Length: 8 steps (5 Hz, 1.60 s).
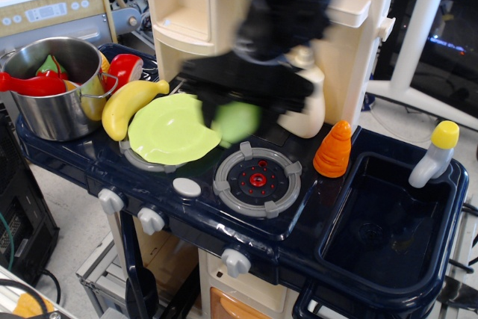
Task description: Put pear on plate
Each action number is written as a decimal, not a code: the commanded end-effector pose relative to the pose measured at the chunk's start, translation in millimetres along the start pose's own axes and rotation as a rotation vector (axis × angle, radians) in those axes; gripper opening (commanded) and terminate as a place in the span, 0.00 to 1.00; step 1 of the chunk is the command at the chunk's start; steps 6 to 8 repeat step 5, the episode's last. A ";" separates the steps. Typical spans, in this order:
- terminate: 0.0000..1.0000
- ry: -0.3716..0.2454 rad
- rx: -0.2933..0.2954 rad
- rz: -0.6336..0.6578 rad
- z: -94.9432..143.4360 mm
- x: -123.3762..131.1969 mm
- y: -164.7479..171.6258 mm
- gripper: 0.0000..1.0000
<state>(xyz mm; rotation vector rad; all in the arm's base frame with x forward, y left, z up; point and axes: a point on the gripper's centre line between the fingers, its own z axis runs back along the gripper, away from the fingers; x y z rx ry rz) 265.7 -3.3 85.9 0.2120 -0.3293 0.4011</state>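
The claw [237, 110] is seen as a dark, motion-blurred mass above the right edge of the plate [170, 131], and the pear [236, 122] is gripped beneath it; the jaws themselves are too smeared to be made out singly. The pear is held in the air, at the plate's right rim and just behind the burner's back-left edge, and whether it touches the plate cannot be told.

The toy kitchen desk [187, 218] is taken up at the back by a cream cabinet [187, 13]. At the right end, a deep dark sink [388, 229] is set into the desk, with a white faucet [432, 156] capped in yellow at its far corner. At the left end, a steel pot [52, 91] is filled with red and green toys. The lime-green plate is laid over the left burner, and a yellow banana [127, 106] is leaned between pot and plate. A cream bottle [305, 106] is partly hidden behind the blurred arm. An orange carrot [333, 149] is stood upright between the burner and the sink.
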 end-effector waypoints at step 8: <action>1.00 -0.066 -0.141 -0.060 -40.6 43.5 26.7 1.00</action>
